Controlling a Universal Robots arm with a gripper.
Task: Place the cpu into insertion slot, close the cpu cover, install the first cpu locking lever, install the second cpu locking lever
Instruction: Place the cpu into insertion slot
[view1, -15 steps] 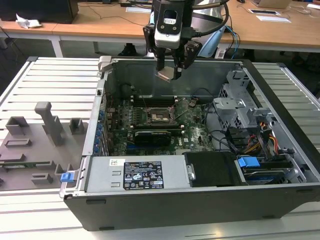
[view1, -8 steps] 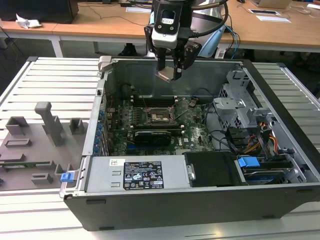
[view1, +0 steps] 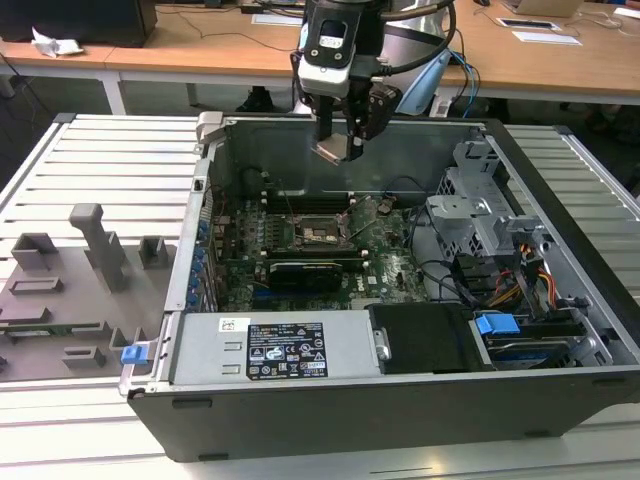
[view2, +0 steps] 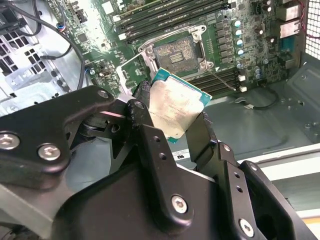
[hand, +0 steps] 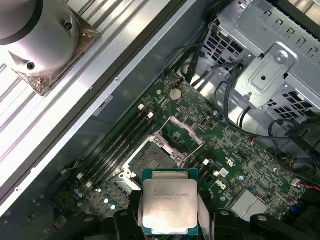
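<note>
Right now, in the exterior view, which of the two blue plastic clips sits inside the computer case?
The blue clip at the exterior view's right, on the drive bay. The other clip juts out from the case wall at that view's left.

We see a silvery-grey cpu (hand: 169, 202) rimmed in teal, a black pincer (view2: 172, 112), a green motherboard (hand: 240, 165), a dark grey case (view1: 330, 415) and a blue clip (view1: 497, 325).

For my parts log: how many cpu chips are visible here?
1. The cpu is held in the pincer, in the air, apart from the empty insertion slot. Others may be hidden.
</note>
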